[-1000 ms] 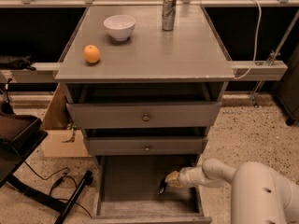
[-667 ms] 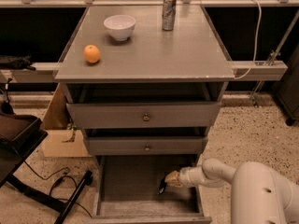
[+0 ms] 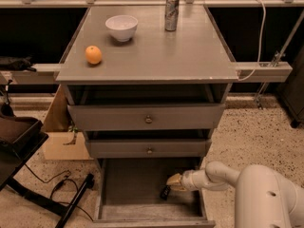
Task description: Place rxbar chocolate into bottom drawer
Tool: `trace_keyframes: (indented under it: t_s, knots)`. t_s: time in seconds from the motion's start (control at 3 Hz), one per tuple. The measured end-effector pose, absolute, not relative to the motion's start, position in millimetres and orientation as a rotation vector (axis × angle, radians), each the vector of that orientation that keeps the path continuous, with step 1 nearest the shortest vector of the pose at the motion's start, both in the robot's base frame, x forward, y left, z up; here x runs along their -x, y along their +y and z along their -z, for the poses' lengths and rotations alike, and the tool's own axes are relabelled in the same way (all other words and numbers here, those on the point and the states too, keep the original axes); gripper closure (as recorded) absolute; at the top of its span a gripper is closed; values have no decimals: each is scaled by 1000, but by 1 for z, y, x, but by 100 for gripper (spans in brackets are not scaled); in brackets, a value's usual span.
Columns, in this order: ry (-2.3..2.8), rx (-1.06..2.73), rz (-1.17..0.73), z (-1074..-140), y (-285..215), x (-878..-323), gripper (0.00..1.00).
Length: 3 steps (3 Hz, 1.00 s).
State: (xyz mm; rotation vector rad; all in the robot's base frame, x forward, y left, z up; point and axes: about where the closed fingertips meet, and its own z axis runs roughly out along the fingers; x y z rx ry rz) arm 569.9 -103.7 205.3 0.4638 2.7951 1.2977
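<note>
While in btm drawer [image 3: 129, 184], gripper [image 3: 172, 182] sits by rxbar chocolate [image 3: 165, 193].

We see our hand [image 3: 174, 181] inside the open bottom drawer [image 3: 133, 184], low over its floor near the right wall. The rxbar chocolate [image 3: 165, 193] is just below and left of the hand's tip; we cannot tell whether they touch. Far above the hand, the worktop [image 3: 156, 56] carries an orange [image 3: 93, 54], a white bowl [image 3: 121, 27] and a silver can [image 3: 171, 13].
</note>
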Motion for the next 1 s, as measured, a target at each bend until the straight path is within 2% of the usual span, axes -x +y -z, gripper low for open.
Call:
trace_keyframes:
  t_s: [0.33,0.67,1.0]
  knots:
    - [2795,-464,-1298,-205,-104,-570,4]
    - [2793,-453,-1299,-207,-102,-568,0]
    - [2788,-428,-1303,-211,-97,-565,0]
